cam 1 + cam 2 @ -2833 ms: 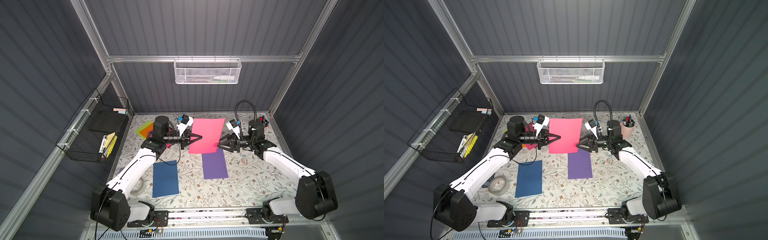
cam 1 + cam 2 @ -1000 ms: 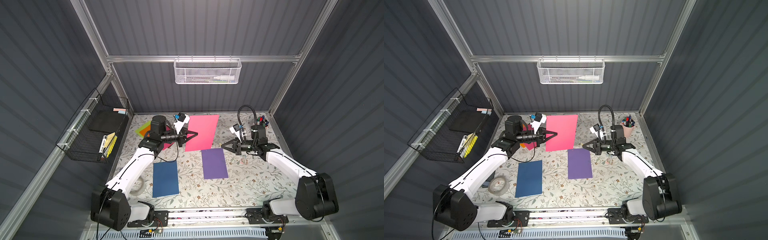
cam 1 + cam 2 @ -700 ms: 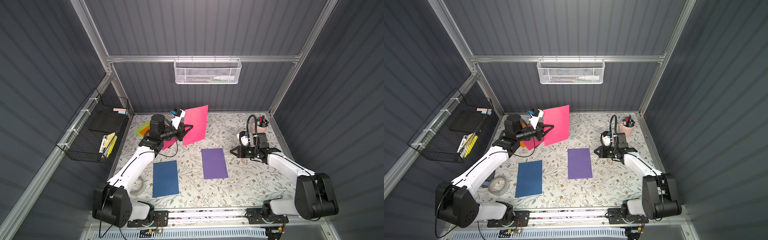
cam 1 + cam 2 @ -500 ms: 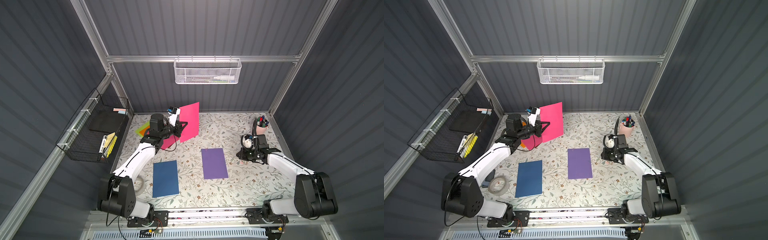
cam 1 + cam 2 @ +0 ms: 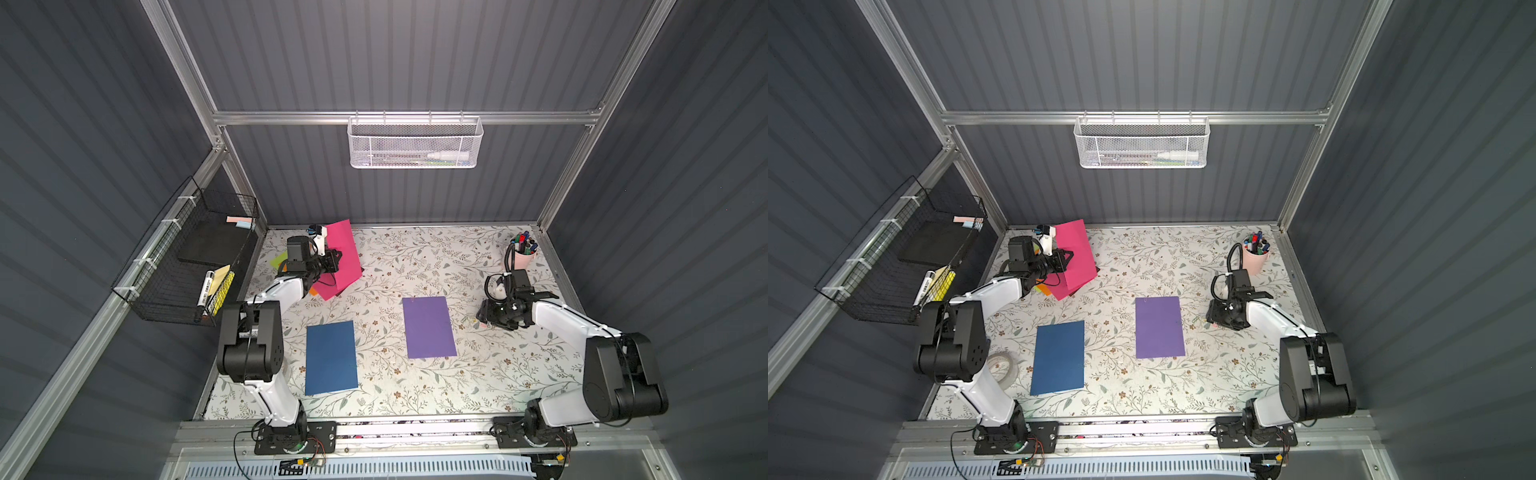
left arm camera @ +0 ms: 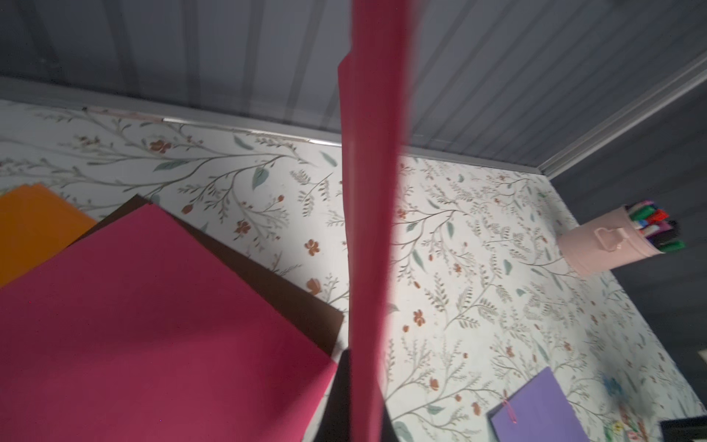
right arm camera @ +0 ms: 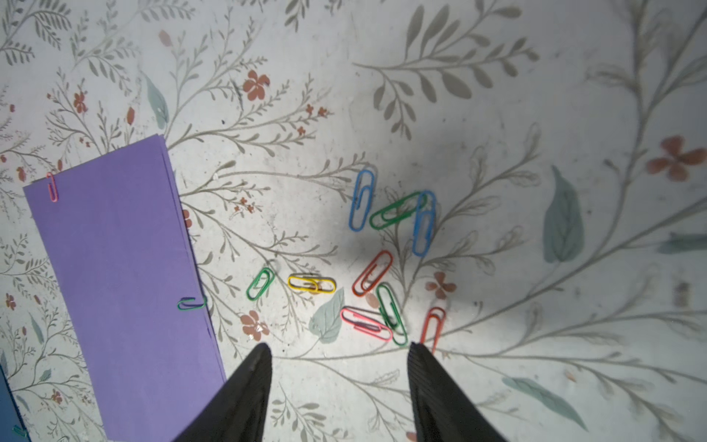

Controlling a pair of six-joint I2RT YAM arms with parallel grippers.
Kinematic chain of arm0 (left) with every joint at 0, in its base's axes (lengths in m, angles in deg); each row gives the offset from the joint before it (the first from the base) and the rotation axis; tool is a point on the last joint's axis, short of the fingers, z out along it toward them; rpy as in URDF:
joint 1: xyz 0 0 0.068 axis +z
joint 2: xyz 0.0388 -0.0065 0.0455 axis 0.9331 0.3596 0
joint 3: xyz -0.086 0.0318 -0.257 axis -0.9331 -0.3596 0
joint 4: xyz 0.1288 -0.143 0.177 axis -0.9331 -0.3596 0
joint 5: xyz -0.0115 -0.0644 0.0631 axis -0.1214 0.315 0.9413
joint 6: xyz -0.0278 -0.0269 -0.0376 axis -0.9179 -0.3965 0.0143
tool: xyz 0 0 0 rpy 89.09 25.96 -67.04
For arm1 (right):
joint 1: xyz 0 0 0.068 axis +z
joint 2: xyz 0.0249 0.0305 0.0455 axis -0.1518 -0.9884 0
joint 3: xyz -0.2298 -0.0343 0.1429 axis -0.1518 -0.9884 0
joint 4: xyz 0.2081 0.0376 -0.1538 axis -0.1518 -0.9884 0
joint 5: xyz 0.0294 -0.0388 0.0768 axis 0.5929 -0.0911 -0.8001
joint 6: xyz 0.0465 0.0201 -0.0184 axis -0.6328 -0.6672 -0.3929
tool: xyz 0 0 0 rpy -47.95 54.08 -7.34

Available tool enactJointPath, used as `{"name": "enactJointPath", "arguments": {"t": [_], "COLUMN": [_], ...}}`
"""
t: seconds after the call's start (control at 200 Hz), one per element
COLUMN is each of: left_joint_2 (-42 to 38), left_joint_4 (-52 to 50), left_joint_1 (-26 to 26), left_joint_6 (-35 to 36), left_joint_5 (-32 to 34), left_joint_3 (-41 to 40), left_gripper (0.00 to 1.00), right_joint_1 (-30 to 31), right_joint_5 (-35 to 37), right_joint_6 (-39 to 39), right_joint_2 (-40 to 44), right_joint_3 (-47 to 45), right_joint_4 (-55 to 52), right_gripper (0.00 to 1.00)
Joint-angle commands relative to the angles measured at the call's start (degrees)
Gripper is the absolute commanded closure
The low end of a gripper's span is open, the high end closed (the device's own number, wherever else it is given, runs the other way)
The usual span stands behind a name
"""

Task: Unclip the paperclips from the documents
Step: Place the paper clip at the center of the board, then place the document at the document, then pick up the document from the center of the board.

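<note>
Holding, at ten o'clock of table [image 5: 415, 266], pink document [image 5: 343, 249] raised in clenched left gripper [image 5: 336, 262]; hovering, toward three o'clock just beside flat purple document [image 5: 428, 326], released right gripper [image 7: 336, 348] with jaws apart over loose paperclips [image 7: 424, 224].

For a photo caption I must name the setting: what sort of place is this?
Probably a lab robot cell dressed as an office desk: an aluminium frame with dark panel walls, robot arms on a rail, and stationery: a marker cup, paperclips, a pink sheet.
</note>
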Motion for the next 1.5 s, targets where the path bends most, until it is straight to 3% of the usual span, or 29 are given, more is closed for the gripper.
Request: {"name": "enactJointPath", "arguments": {"t": [0.0, 0.285, 0.34, 0.41, 0.445, 0.49, 0.59, 0.67, 0.805, 1.031, 1.216, 1.491], "left_joint_2": [3.18, 9.31, 9.81, 9.46, 8.86, 7.81, 4.52, 1.76, -3.41, -7.08, -9.40, -6.60], "left_joint_4": [-1.78, -8.68, -9.23, -9.75, -10.03, -10.75, -11.39, -10.65, -11.02, -13.53, -11.84, -14.00], "left_joint_1": [1.47, 3.14, 3.23, 3.23, 3.18, 3.20, 3.23, 3.15, 1.52, -9.76, -14.34, -20.48], "left_joint_6": [-2.36, -5.74, -6.53, -7.77, -8.63, -9.65, -10.23, -9.11, -7.72, -7.44, -11.69, -11.09], "left_joint_5": [7.38, 19.25, 20.05, 21.69, 22.99, 24.98, 27.87, 30.65, 28.64, 26.98, 20.34, 12.95], "left_joint_3": [2.54, 5.19, 5.13, 4.76, 4.54, 4.26, 3.95, 3.91, 2.32, 0.42, -3.79, -3.65], "left_gripper": [1.00, 1.00, 0.81, 0.47, 0.35, 0.26, 0.17, 0.15, 0.13, 0.14, 0.15, 0.17], "right_joint_1": [-0.08, 3.24, 4.59, 6.37, 7.29, 8.34, 10.36, 11.52, 12.47, 12.83, 13.44, 15.85], "right_joint_5": [0.38, -6.26, -6.66, -6.66, -6.70, -6.68, -9.32, -9.74, -9.48, -9.41, -9.53, -11.40], "right_joint_6": [0.93, 4.31, 5.00, 5.35, 5.42, 5.42, 5.63, 5.73, 5.55, 4.72, 4.49, 2.33], "right_joint_2": [1.51, -1.69, -3.05, -4.33, -4.61, -4.97, -6.70, -8.72, -11.59, -15.59, -18.93, -22.55], "right_joint_3": [1.46, 3.88, 4.89, 5.89, 6.12, 6.52, 8.03, 9.60, 12.06, 15.58, 17.37, 17.37], "right_joint_4": [-2.72, -3.18, -3.84, -3.94, -3.60, -3.24, -2.65, -2.42, -1.70, -1.14, -2.04, -1.02], "right_gripper": [0.40, 0.39, 0.39, 0.38, 0.38, 0.38, 0.36, 0.35, 0.33, 0.31, 0.30, 0.30]}}
